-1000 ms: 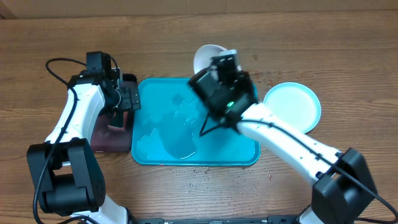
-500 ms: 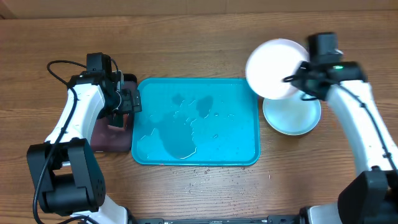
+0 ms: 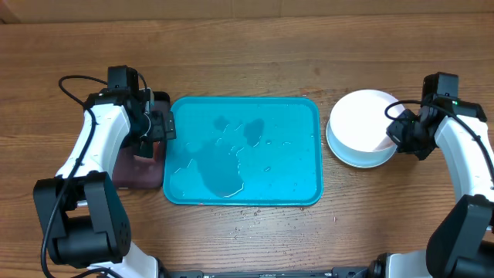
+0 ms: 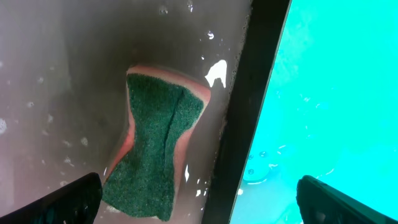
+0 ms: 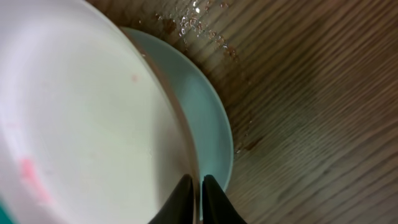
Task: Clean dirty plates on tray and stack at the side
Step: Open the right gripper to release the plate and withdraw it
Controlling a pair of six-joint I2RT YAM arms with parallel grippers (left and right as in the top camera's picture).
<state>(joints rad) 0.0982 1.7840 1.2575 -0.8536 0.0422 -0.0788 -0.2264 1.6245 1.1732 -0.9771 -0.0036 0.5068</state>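
The white plate (image 3: 359,120) is held over the light blue plate (image 3: 363,158) on the table right of the turquoise tray (image 3: 301,185). My right gripper (image 3: 395,133) is shut on the white plate's right rim. In the right wrist view the fingers (image 5: 194,198) pinch the white plate's (image 5: 81,112) edge, with the blue plate (image 5: 208,124) just beneath; a faint red smear shows on the white plate. My left gripper (image 3: 154,127) is open over the dark tray, above the green sponge (image 4: 158,149). The tray holds only water. The yellow-green plate is out of view.
A small black-rimmed dark tray (image 3: 127,174) with wet bottom stands left of the turquoise tray; its rim (image 4: 249,112) runs between both. Water drops lie on the wood near the plates (image 5: 199,25) and in front of the tray.
My right arm has carried the white plate from over the tray to the right and is lowering it onto the light blue plate. The left arm has not moved.
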